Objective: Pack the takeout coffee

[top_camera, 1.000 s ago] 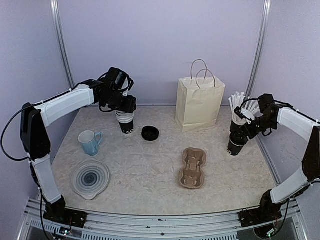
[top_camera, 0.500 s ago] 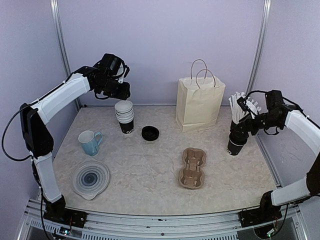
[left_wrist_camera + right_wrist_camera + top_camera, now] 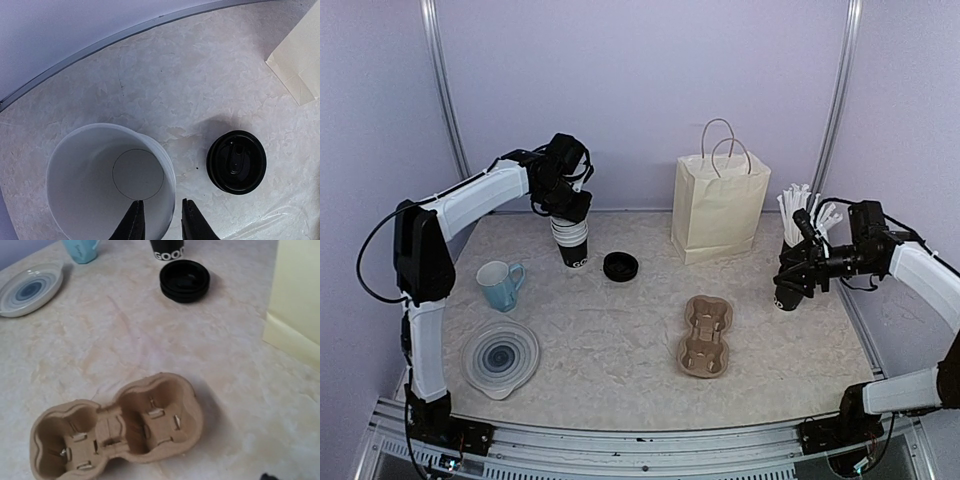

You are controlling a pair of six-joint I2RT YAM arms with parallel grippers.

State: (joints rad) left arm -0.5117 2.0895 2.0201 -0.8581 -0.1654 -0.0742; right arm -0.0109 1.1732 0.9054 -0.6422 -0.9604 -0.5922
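Astride the empty cup stack (image 3: 100,175) sits left pincer (image 3: 161,204)—grip unclear—right pincer (image 3: 791,282) spread.

Light: bright, even, from overhead.
Shadows: soft; a dark one beside the black lid (image 3: 236,161).
Glare: faint sheen on the tabletop (image 3: 280,212).
Focus: right wrist view soft, carrier tray (image 3: 117,427) slightly blurred.

Lab test booth, lilac walls (image 3: 620,80)
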